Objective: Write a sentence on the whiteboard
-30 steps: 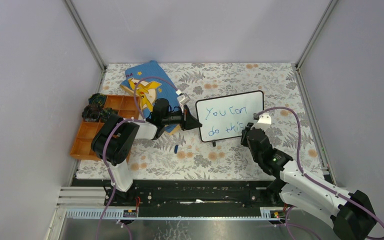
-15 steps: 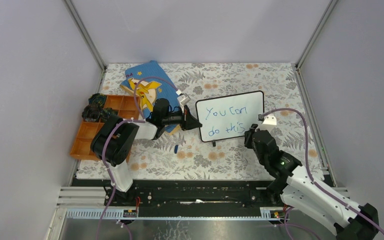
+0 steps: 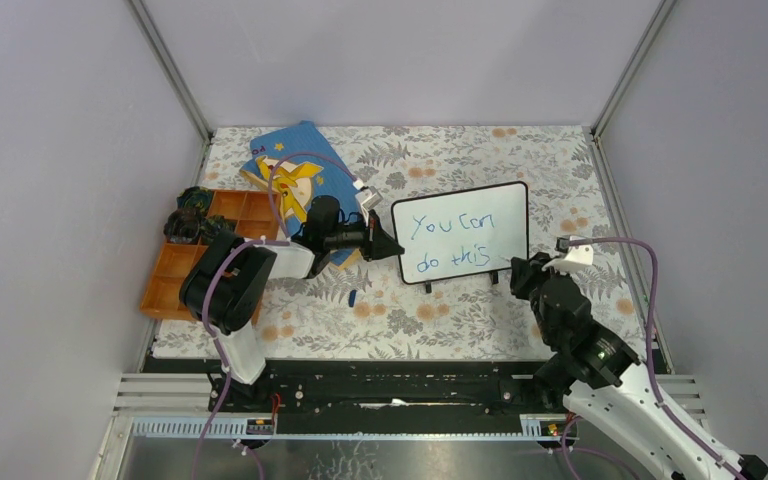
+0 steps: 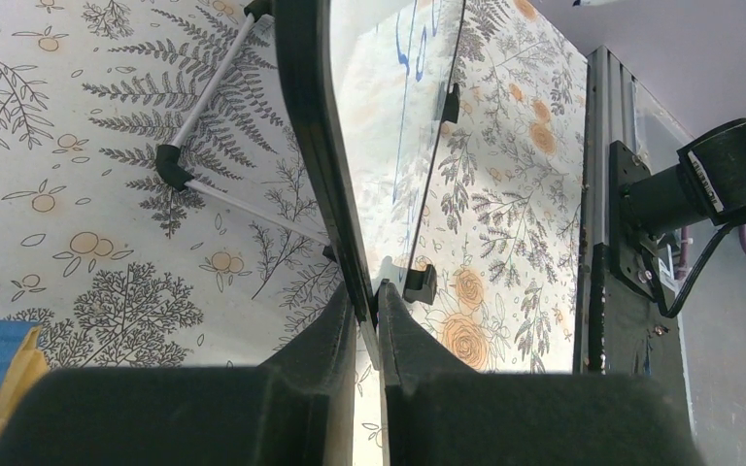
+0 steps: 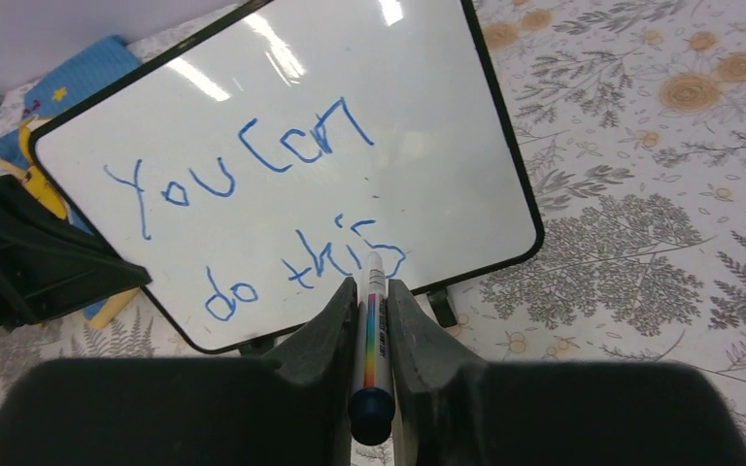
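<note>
The whiteboard (image 3: 505, 212) stands tilted at mid table, black-framed, with the blue sentence (image 3: 452, 240) "You can / do this" on it. My left gripper (image 3: 392, 248) is shut on the board's left edge; the left wrist view shows both fingers pinching the black frame (image 4: 316, 146) at the gripper (image 4: 369, 296). My right gripper (image 3: 515, 268) sits off the board's lower right corner, shut on a rainbow-striped marker (image 5: 370, 330). In the right wrist view the gripper (image 5: 371, 286) points the marker tip at the last letter of the sentence (image 5: 253, 175) on the whiteboard (image 5: 427, 116).
A blue picture book (image 3: 295, 165) lies behind my left arm. An orange compartment tray (image 3: 195, 255) with dark items (image 3: 188, 215) sits at the left edge. A small blue cap (image 3: 353, 297) lies on the floral cloth. The board's wire stand (image 4: 204, 107) shows behind it.
My right arm has drawn back to the right and up, away from the board, still holding the marker. The left gripper and the board have not moved.
</note>
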